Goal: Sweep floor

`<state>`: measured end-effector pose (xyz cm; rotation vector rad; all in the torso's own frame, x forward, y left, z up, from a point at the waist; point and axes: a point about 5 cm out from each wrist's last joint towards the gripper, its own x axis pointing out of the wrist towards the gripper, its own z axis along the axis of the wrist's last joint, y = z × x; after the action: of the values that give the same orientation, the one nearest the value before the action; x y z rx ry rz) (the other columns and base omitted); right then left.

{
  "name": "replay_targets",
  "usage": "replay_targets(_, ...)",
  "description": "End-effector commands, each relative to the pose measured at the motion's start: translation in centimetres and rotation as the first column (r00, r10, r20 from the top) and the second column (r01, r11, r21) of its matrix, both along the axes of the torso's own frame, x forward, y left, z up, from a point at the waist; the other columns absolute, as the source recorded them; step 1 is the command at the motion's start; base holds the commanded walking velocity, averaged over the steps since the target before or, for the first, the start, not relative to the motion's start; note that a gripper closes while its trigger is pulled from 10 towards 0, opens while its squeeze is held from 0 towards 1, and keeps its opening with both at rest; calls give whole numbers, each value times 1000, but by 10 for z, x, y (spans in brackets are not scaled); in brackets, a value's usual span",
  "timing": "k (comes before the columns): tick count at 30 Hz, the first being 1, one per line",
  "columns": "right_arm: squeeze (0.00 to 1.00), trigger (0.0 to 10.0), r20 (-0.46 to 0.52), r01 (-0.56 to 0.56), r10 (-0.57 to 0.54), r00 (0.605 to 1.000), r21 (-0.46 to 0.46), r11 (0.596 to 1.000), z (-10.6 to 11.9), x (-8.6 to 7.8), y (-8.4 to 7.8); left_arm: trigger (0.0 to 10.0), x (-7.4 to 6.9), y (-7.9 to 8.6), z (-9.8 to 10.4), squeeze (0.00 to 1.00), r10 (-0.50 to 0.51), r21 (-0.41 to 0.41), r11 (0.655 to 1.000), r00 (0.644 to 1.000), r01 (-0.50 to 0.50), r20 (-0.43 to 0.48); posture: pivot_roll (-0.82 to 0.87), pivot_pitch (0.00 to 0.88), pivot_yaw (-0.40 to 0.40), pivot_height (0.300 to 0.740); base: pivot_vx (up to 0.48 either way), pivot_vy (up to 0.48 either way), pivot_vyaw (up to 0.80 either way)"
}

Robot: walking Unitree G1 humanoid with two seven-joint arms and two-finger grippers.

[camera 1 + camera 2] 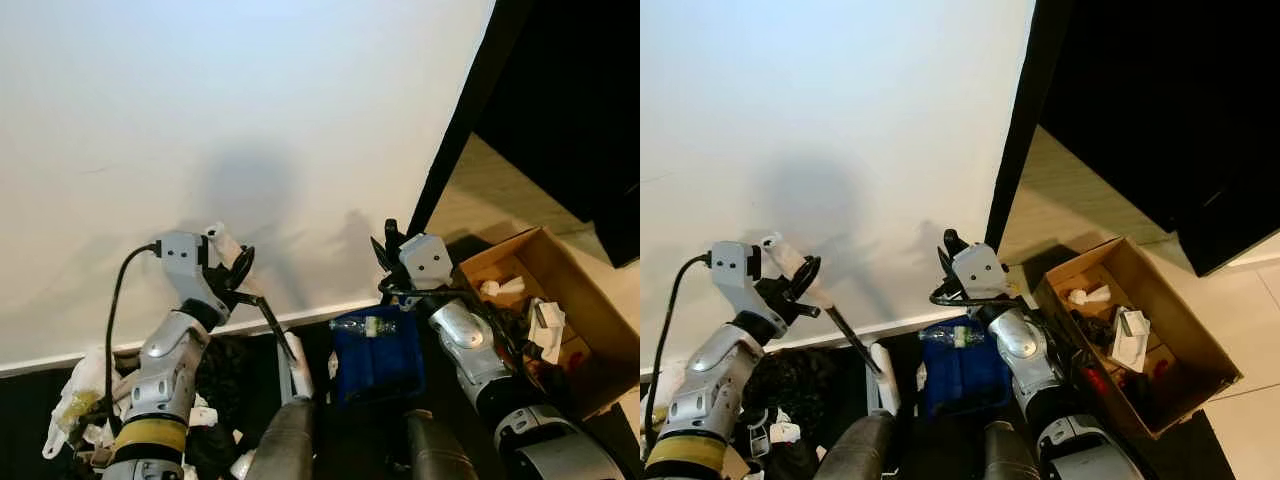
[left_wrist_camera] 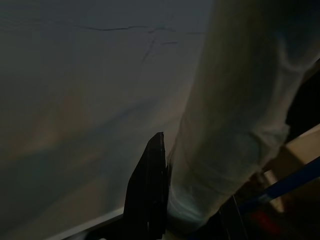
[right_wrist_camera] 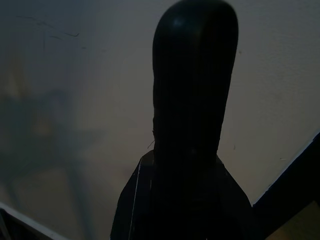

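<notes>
left gripper (image 1: pixel 238 262): lower left of the frame, raised by the white wall (image 1: pixel 250 120), fingers closed around a white handle (image 1: pixel 222 243); a thin dark rod (image 1: pixel 272 322) slants down from it
right gripper (image 1: pixel 390 245): centre right of the frame, up by the wall; the wrist view has a thick dark handle between two dark fingers, against the wall
blue bin (image 1: pixel 378 360): lower centre, at the wall's foot, clear bottle (image 1: pixel 362 326) lying on its top edge
cardboard box (image 1: pixel 570 270): lower right, full of clutter, on tan floor (image 1: pixel 490 185)
black panel (image 1: pixel 570 100): upper right corner
white bags (image 1: pixel 75 400): lower left corner
</notes>
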<state>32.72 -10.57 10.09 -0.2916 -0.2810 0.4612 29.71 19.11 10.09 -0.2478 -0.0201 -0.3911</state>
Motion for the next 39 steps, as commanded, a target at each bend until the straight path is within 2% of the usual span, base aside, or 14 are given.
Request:
replay_targets(1,0,10000,1,5,-5,1000,2,1000,-4,-4,-2,10000,-4,-15,-6,0,-43,-110,993,999,41,-18,210,294,49,740,0,0,0)
replay_targets(2,0,10000,-1,9,-9,1000,1,1000,-5,-4,-3,10000,-4,-24,-3,0,-68,-159,985,998,66,-3,212,295,49,740,0,0,0)
replay_targets(7,0,10000,-2,9,-9,1000,2,1000,-4,-4,-3,10000,-4,-31,1,0,-92,-188,978,996,91,6,213,294,47,740,0,0,0)
replay_targets(11,0,10000,1,7,-7,1000,3,1000,-2,-2,-1,10000,3,-26,10,0,-77,-209,975,997,81,29,217,292,44,740,0,0,0)
replay_targets(13,0,10000,1,6,-6,1000,0,1000,-2,-2,-2,10000,7,-20,28,0,-97,-236,965,993,112,74,221,290,41,740,0,0,0)
replay_targets(15,0,10000,1,6,-6,1000,0,1000,-2,-2,-2,10000,7,-18,34,0,-110,-232,964,990,128,91,221,290,41,740,0,0,0)
replay_targets(18,0,10000,2,6,-6,1000,-2,1000,-2,-2,-2,10000,4,-7,50,0,-144,-169,972,981,164,127,223,290,41,740,0,0,0)
replay_targets(19,0,10000,3,6,-6,1000,-2,1000,-2,-2,-2,10000,1,1,55,0,-161,-100,979,978,175,134,229,290,45,740,0,0,0)
replay_targets(20,0,10000,3,6,-6,1000,-2,1000,-2,-2,-2,10000,1,1,55,0,-161,-100,979,978,175,134,229,290,45,740,0,0,0)
replay_targets(22,0,10000,3,8,-8,1000,-1,1000,-2,-2,-3,10000,-7,18,62,0,-190,30,982,972,188,136,237,290,47,740,0,0,0)
replay_targets(25,0,10000,1,11,-11,1000,3,1000,-3,-3,-3,10000,-18,33,72,0,-215,128,972,968,198,133,246,289,47,740,0,0,0)
replay_targets(29,0,10000,-1,12,-12,1000,7,1000,-3,-3,-2,10000,-24,37,79,0,-226,147,967,965,206,133,257,288,50,740,0,0,0)
replay_targets(34,0,10000,1,40,-40,999,51,998,-1,-2,-2,10000,-32,51,100,0,-142,129,984,982,126,124,295,287,68,740,0,0,0)
replay_targets(39,0,10000,20,39,-41,999,67,997,2,-3,-1,10000,-33,65,94,0,-83,203,977,994,68,66,312,277,89,740,0,0,0)
